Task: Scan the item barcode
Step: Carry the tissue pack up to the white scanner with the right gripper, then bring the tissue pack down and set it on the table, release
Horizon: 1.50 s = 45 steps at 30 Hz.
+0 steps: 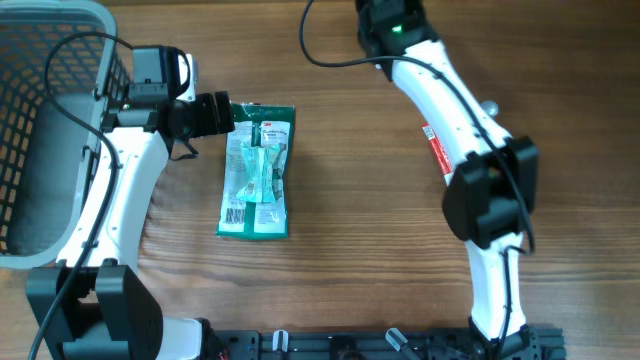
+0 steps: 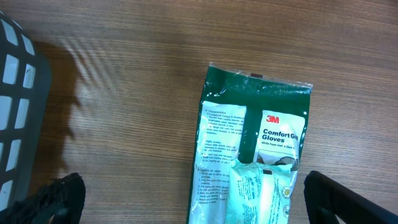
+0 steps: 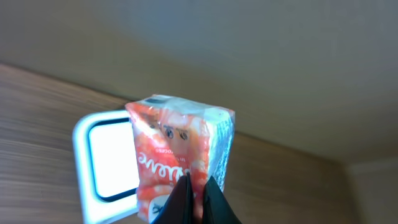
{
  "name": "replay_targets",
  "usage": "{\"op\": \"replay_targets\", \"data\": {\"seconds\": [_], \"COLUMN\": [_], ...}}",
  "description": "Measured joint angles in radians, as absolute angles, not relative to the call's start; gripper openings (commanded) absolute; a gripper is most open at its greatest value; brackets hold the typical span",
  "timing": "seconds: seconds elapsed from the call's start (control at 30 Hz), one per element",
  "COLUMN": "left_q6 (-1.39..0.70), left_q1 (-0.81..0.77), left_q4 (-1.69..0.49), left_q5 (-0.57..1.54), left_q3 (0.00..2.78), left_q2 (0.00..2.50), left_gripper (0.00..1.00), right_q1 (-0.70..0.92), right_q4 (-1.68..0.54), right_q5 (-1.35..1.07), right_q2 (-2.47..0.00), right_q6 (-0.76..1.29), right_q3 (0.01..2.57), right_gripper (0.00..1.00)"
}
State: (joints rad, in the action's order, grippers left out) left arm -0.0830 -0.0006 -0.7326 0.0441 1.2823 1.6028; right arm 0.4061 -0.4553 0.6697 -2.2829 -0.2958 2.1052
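Observation:
In the right wrist view my right gripper [image 3: 198,182] is shut on the lower edge of an orange-and-white plastic pack [image 3: 174,140], which it holds upright. Just behind the pack is a glowing white scanner window [image 3: 109,155] with a rounded frame. No barcode shows on the side facing me. In the overhead view the right arm [image 1: 450,110] reaches past the top edge, so its gripper and the pack are out of view there. My left gripper [image 1: 212,113] stands open over the top end of a green 3M gloves packet [image 1: 256,170] lying flat on the table, its fingers [image 2: 59,199] wide apart.
A grey mesh basket [image 1: 40,130] stands at the left edge of the wooden table, close to the left arm; its wall [image 2: 15,112] shows in the left wrist view. The gloves packet [image 2: 255,143] lies between the two arms.

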Motion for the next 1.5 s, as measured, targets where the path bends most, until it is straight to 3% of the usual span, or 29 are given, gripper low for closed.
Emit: {"op": "replay_targets", "data": {"seconds": [0.13,0.43,0.93,1.1,1.33,1.5], "left_q6": [-0.083,-0.083,-0.083,-0.083,-0.083,-0.083], "left_q1": [-0.001,-0.001,-0.001,-0.001,-0.001,-0.001], "left_q4": [-0.732,-0.732,-0.732,-0.731,-0.733,-0.732], "left_q5": [0.044,0.044,0.044,0.044,0.044,0.044], "left_q3": [1.282,1.282,1.282,1.282,1.282,1.282], "left_q2": [1.603,1.603,1.603,1.603,1.603,1.603], "left_gripper": [1.0,1.0,1.0,1.0,1.0,1.0], "right_q1": [0.406,0.406,0.431,0.493,0.505,0.505], "right_q4": [-0.406,-0.297,-0.287,-0.686,-1.429,-1.552], "right_q5": [0.738,0.767,0.848,0.777,0.336,0.183], "right_q2": [-2.376,-2.41,-2.447,-2.211,-1.809,-1.836], "right_q6": [-0.467,-0.591,-0.638,-0.463,0.196,0.376], "right_q3": [2.104,2.104,2.103,2.093,2.125,2.024], "right_gripper": [0.04,0.04,0.04,0.04,0.04,0.05]}}
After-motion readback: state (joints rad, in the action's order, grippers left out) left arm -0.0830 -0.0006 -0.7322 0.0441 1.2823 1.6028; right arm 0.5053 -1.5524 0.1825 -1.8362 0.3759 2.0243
